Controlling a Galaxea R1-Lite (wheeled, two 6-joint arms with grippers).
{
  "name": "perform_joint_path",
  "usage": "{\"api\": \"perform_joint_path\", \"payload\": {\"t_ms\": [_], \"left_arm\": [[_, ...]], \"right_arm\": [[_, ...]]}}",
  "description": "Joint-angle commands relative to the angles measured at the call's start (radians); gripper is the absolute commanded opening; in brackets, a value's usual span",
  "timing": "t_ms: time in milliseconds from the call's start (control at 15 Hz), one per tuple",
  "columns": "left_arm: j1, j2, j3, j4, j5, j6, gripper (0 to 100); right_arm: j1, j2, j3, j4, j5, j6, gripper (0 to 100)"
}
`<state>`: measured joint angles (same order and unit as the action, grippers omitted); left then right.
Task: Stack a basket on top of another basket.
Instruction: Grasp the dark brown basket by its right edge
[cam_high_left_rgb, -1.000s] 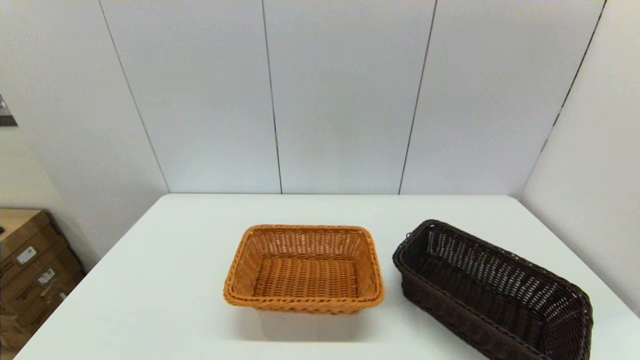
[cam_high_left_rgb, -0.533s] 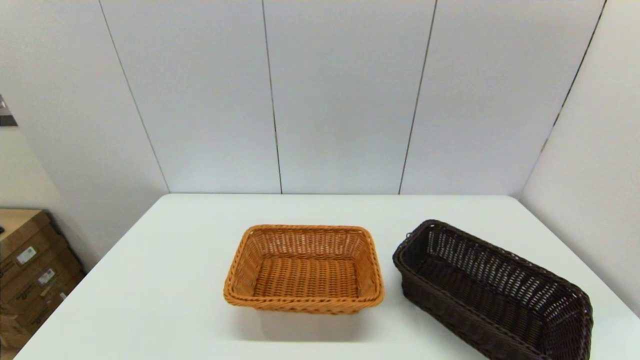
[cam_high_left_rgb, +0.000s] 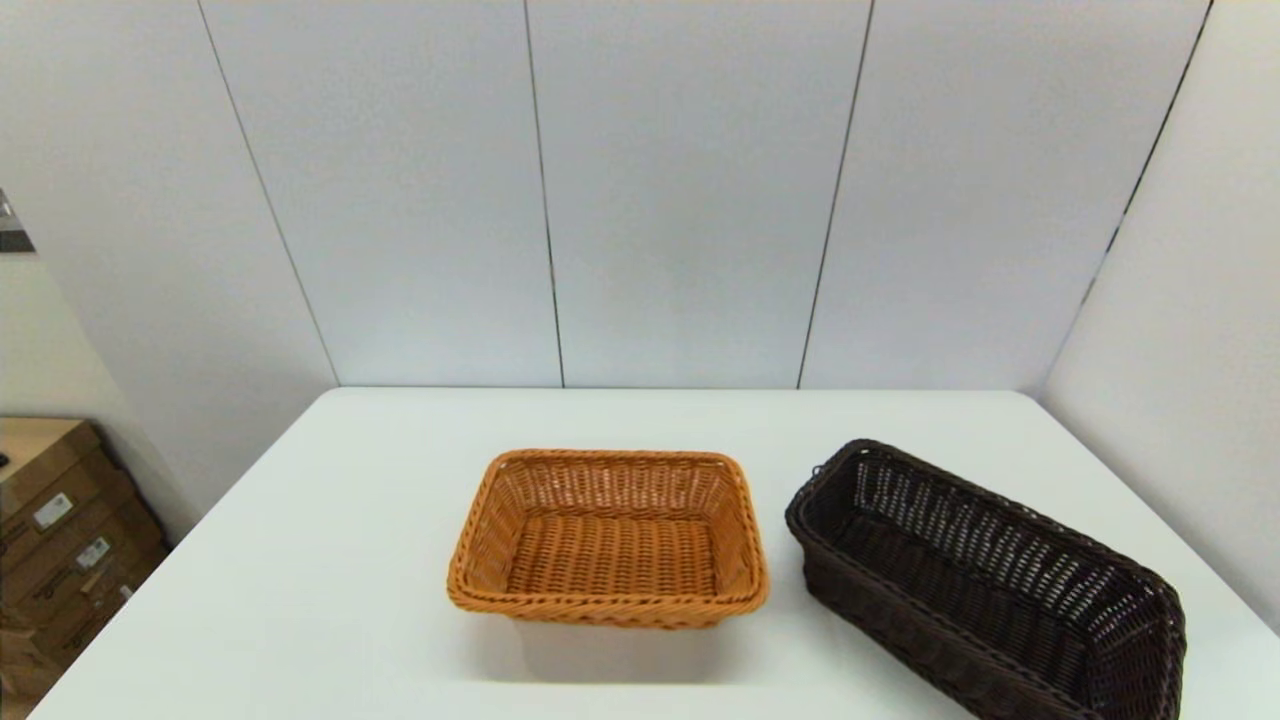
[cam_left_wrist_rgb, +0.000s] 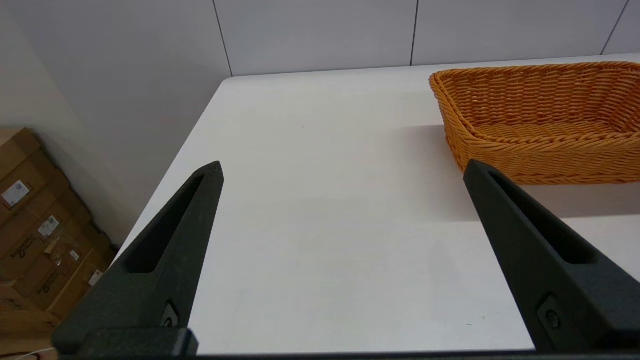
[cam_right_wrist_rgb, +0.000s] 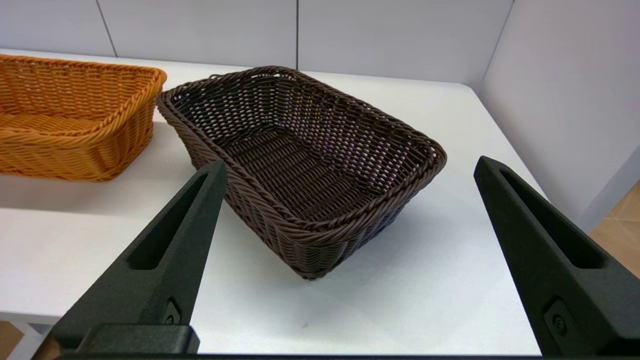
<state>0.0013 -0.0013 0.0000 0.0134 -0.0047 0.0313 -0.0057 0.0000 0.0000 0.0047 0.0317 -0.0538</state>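
Dark brown basket (cam_right_wrist_rgb: 305, 165) on the white table (cam_high_left_rgb: 330, 560) at right, angled, just beyond the right gripper (cam_right_wrist_rgb: 350, 167), fingers spread wide, holding and touching nothing. Orange basket (cam_high_left_rgb: 608, 537) at centre, just left of the dark one, apart. Left gripper (cam_left_wrist_rgb: 342, 170) wide open, near side, left of orange basket, empty.

Scene is evenly, brightly lit from overhead. A soft shadow is cast under the orange basket (cam_high_left_rgb: 608, 537) onto the table (cam_high_left_rgb: 300, 600), toward frame bottom. No glare is seen; slight softness w/ compression noted throughout.
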Motion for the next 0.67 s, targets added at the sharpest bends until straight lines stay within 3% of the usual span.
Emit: {"api": "perform_joint_path", "payload": {"t_ms": [67, 200, 667], "left_arm": [[0.000, 0.001, 0.003, 0.000, 0.000, 0.001, 100], [0.000, 0.001, 0.003, 0.000, 0.000, -0.001, 100], [0.000, 0.001, 0.003, 0.000, 0.000, -0.001, 100]], "right_arm": [[0.001, 0.008, -0.002, 0.008, 0.001, -0.001, 100], [0.000, 0.051, -0.025, 0.034, 0.002, -0.008, 100], [0.018, 0.497, -0.364, 0.047, 0.028, -0.006, 100]]}}
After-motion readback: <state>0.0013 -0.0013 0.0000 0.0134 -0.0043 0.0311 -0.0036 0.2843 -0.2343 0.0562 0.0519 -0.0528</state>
